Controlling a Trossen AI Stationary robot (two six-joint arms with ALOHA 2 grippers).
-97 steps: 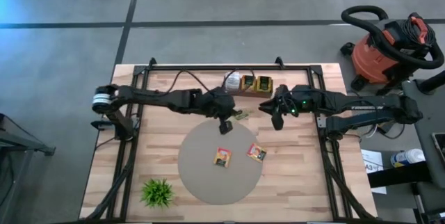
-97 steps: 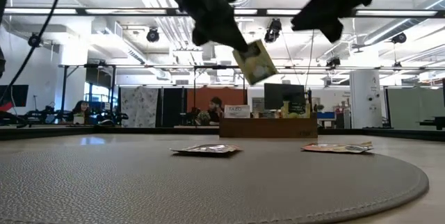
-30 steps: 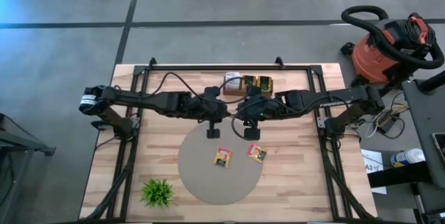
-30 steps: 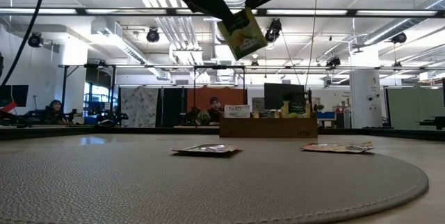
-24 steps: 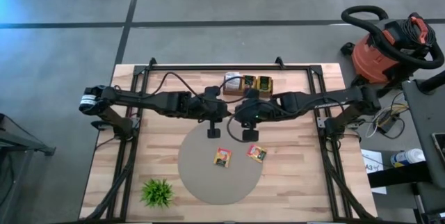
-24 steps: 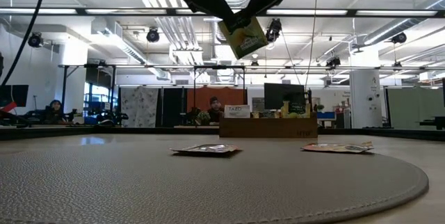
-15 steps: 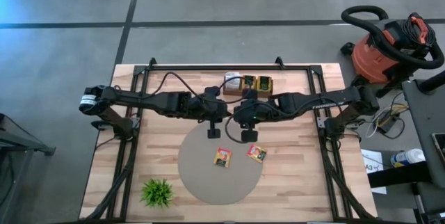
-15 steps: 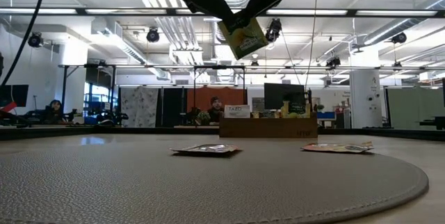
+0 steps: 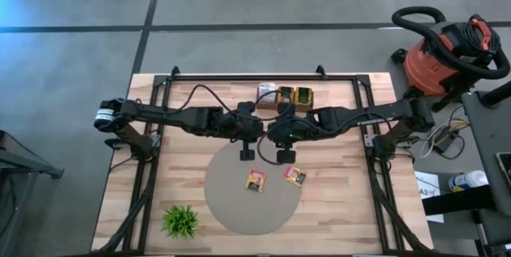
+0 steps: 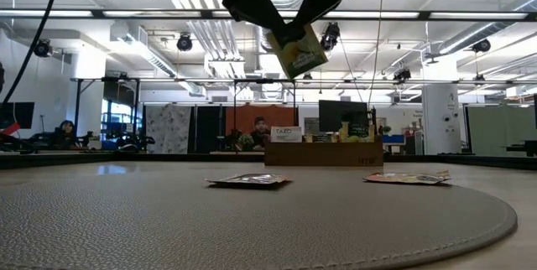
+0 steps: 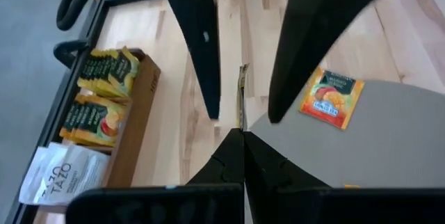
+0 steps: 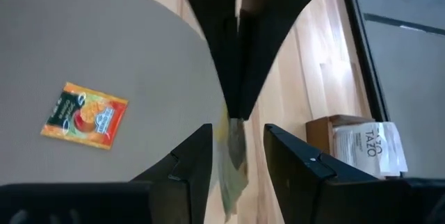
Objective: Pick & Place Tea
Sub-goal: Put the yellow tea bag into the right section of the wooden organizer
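A yellow-green tea sachet (image 10: 295, 49) hangs in the air over the far rim of the round grey mat (image 9: 239, 209). My left gripper (image 11: 242, 135), reaching in from the table's left, is shut on it. My right gripper (image 12: 238, 130), reaching in from the right, is open. Its two fingers (image 11: 201, 50) stand on either side of the sachet (image 12: 233, 156), with a gap to it on both sides. Two orange sachets (image 9: 255, 179) (image 9: 295, 175) lie flat on the mat. My left gripper pinches the sachet's upper edge (image 11: 242, 125) between its two shut fingertips. The fingers slant down from the table's left. The sachet, seen edge-on in the left wrist view, is lifted clear and hangs tilted below the fingers.
A wooden box (image 9: 289, 99) full of tea sachets stands at the table's far edge, with a white bag (image 9: 266, 92) at its left end. A small green plant (image 9: 181, 220) sits near the front left corner. A red shop vacuum (image 9: 443, 53) stands off the table.
My right gripper has moved sideways and closed in on the hanging sachet, so its open fingers now stand around it. The sachet has stayed in my left gripper's hold.
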